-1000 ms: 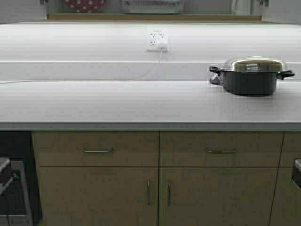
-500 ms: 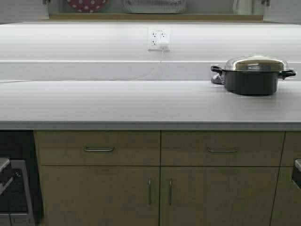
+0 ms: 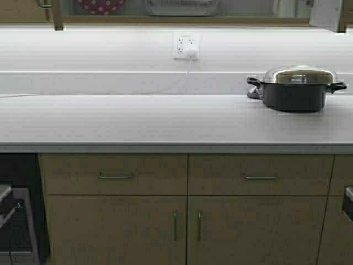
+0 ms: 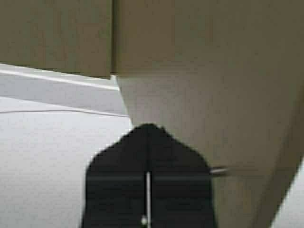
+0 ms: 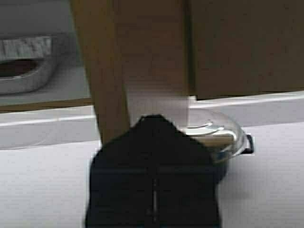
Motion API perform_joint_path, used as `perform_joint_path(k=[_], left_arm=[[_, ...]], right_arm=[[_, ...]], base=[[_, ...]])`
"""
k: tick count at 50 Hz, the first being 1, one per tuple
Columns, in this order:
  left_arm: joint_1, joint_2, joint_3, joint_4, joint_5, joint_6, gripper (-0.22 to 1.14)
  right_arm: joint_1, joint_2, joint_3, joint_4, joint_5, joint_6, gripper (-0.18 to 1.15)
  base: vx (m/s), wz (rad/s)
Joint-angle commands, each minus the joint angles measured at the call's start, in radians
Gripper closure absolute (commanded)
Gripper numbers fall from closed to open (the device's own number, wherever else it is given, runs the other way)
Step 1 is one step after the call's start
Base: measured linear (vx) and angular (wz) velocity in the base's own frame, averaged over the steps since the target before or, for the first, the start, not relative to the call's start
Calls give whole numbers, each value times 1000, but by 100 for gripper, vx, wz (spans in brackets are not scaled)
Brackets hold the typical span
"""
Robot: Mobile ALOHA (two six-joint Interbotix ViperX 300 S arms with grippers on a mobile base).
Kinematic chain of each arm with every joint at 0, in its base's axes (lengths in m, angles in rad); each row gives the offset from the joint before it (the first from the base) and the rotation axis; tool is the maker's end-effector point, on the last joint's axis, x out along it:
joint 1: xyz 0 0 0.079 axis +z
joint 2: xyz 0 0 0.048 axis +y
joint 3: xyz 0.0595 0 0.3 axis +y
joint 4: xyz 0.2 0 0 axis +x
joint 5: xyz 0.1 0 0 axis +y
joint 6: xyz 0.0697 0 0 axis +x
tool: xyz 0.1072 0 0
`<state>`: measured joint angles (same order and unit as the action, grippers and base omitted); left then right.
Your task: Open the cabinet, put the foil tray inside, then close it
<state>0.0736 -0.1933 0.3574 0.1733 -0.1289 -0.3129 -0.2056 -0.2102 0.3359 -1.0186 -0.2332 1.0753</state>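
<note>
The cabinet (image 3: 176, 19) runs along the top edge of the high view, with both doors swung out: the left door (image 3: 55, 14) shows edge-on at the upper left, the right door (image 3: 326, 14) at the upper right, likely so the shelf between them is reachable. On that shelf, at the top centre, sits the foil tray (image 3: 177, 6), already inside, beside a red dotted dish (image 3: 100, 5); so closing looks like what is left. Below, the table (image 3: 138, 118) fills the middle of the frame and carries a dark pot (image 3: 295, 88) with a steel lid at the right. A wall outlet (image 3: 186, 46) sits upper centre. Drawers (image 3: 115, 175) line the bottom. In the left wrist view the left gripper (image 4: 148, 130) is at the bottom centre, pinched together with nothing between its tips, close against the door, whose handle (image 4: 219, 171) is just beside it. In the right wrist view the right gripper (image 5: 153, 121) is likewise clenched and empty, near the edge of the right door.
</note>
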Motion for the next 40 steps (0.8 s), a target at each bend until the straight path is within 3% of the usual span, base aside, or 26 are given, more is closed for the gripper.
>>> perform_joint_path(k=[1,11,19,30,40], left_arm=[[-6,-87,75,3,-41,3,87],[-35,-106,132,28,-55,3,87],[-103,-84,115,61,-64,3,87],[-169,31,-8,86,-77,2,87],[-238,224,-242,83,-77,-9,87]], right_arm=[[43,-117,94,-2,-20,0,90],[77,-225,239,21,-26,11,90],[106,-209,232,21,-28,12,90],[210,-55,54,28,-18,15,90],[273,153,-192,31,-3,69,90]], base=[[2,0],[2,0],[3,-1],[6,-1],[9,0]])
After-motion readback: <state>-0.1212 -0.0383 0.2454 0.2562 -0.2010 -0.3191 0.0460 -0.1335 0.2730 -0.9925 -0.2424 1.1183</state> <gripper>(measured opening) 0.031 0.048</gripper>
